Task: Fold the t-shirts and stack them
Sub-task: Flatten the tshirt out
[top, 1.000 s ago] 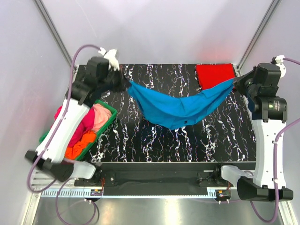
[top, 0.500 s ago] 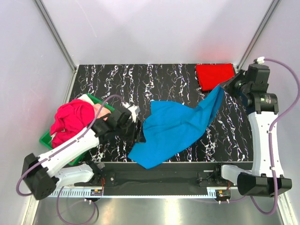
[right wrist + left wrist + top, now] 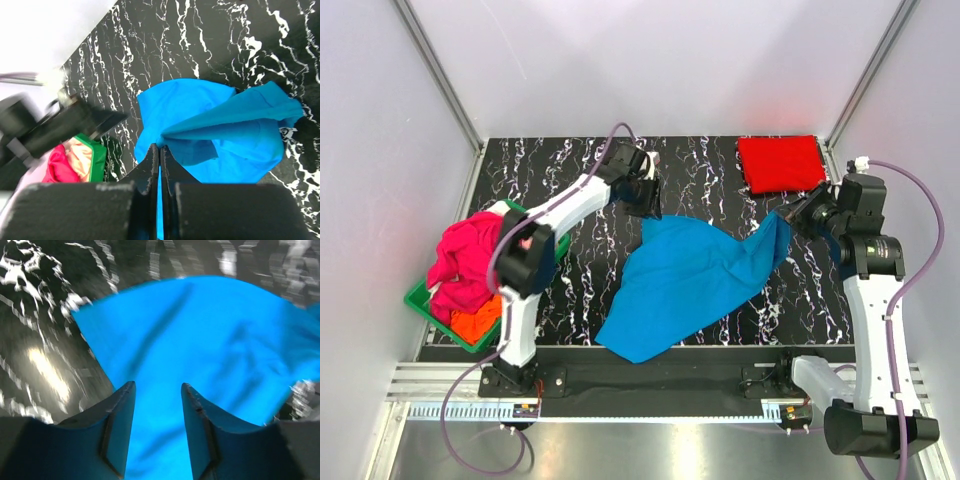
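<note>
Loosely rumpled blue t-shirt (image 3: 685, 275) sprawls; right jaws pinch it, left jaws gape.

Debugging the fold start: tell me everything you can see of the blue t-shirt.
The blue t-shirt is one piece of bright, soft, plain cloth, unfolded and rumpled with long creases. It lies slantwise on the black marbled table, its near corner at the table's front edge. Its far-right corner is bunched and pinched in the shut right tool, drawn up into a fold. The left tool hovers open over its far-left edge, gripping nothing.
</note>
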You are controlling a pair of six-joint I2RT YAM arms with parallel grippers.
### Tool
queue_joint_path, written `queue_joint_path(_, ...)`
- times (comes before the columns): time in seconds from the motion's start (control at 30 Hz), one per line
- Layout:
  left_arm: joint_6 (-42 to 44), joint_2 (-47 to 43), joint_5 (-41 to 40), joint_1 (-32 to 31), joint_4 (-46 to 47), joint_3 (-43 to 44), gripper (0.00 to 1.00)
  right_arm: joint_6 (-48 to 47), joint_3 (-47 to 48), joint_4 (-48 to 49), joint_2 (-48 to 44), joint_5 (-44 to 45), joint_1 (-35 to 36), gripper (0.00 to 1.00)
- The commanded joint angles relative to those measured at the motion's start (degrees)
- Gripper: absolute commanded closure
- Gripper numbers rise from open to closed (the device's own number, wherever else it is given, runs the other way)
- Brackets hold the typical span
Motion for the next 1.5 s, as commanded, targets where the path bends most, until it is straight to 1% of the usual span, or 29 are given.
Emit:
queue_joint_path(0.0, 3.92, 6.41, 4.83, 4.49, -1.95, 7.28, 0.55, 1.39, -1.22, 4.36, -0.31, -3.72, 0.06, 1.0)
queue_joint_path(0.07, 4.36, 9.49, 6.32, 5.64, -1.87, 10.0, 0.55, 1.39, -1.4, 4.89, 0.3, -4.25, 0.06, 1.0)
queue_joint_path(0.17, 6.2, 12.48, 4.31, 6.17, -1.87, 11.86, 0.55, 1.48, -1.84, 5.68, 0.48, -4.61, 0.06, 1.0)
queue_joint_path(0.33, 6.21, 17.31, 2.37, 6.17, -1.43, 13.35, 0.55, 2.0, -1.93, 6.65, 1.53, -5.4, 0.06, 1.0)
queue_joint_path(0.47, 6.56, 20.65, 4.21, 6.17, -0.99, 15.9, 0.55, 2.27, -1.93, 7.09, 2.06, -5.84, 0.06, 1.0)
queue_joint_path(0.6, 6.21, 21.45, 4.22, 6.17, -0.99, 15.91, 0.56, 2.27, -2.1, 7.27, 2.06, -5.22, 0.14, 1.0)
queue_joint_path(0.73, 5.94, 21.8, 2.46, 6.0, -0.9, 14.68, 0.57, 2.71, -2.54, 7.62, 2.5, -5.4, 0.06, 1.0)
queue_joint_path(0.87, 5.86, 21.72, 2.46, 5.47, -0.81, 13.8, 0.61, 2.89, -2.63, 7.79, 2.86, -5.75, 0.06, 1.0)
queue_joint_path(0.97, 5.5, 20.57, 1.67, 4.68, -0.64, 12.48, 0.74, 3.32, -2.54, 7.97, 2.94, -5.31, 0.06, 1.0)
queue_joint_path(1.0, 5.42, 20.22, 1.75, 4.5, -0.72, 12.39, 0.84, 3.67, -2.63, 7.97, 3.03, -5.14, 0.06, 1.0)
queue_joint_path(1.07, 5.42, 19.78, 2.37, 4.42, -0.9, 12.92, 0.95, 4.11, -2.63, 8.23, 3.38, -4.7, 0.06, 1.0)
queue_joint_path(1.1, 5.33, 18.74, 3.15, 4.59, -0.99, 13.62, 1.0, 4.55, -2.72, 8.67, 3.82, -4.35, 0.06, 1.0)
queue_joint_path(1.17, 4.1, 16.45, 3.25, 5.11, -2.03, 14.93, 1.0, 5.26, -2.28, 9.11, 4.96, -2.51, 0.06, 1.0)
queue_joint_path(1.27, 2.52, 8.99, 2.2, 6.69, -3.7, 19.67, 1.0, 6.4, 3.41, 9.81, 9.87, 1.1, 0.06, 1.0)
queue_joint_path(1.3, 2.25, 4.71, 1.67, 7.05, -4.23, 22.91, 1.0, 6.57, 8.91, 9.82, 13.45, 1.98, 0.06, 1.0)
queue_joint_path(1.37, 1.9, 0.2, -0.7, 8.45, -5.46, 25.83, 1.0, 6.31, 15.09, 9.38, 16.64, 3.82, 0.06, 1.0)
queue_joint_path(1.4, 1.9, -4.52, -2.27, 8.81, -5.56, 27.41, 1.0, 6.31, 21.56, 8.42, 19.26, 4.18, -0.03, 1.0)
queue_joint_path(1.43, 2.16, -6.83, -2.98, 9.24, -5.82, 27.86, 1.0, 6.14, 25.19, 7.28, 20.6, 4.7, -0.03, 1.0)
queue_joint_path(1.47, 2.25, -11.37, -3.69, 10.03, -6.0, 28.12, 1.0, 5.7, 28.8, 6.14, 21.74, 4.97, -0.03, 1.0)
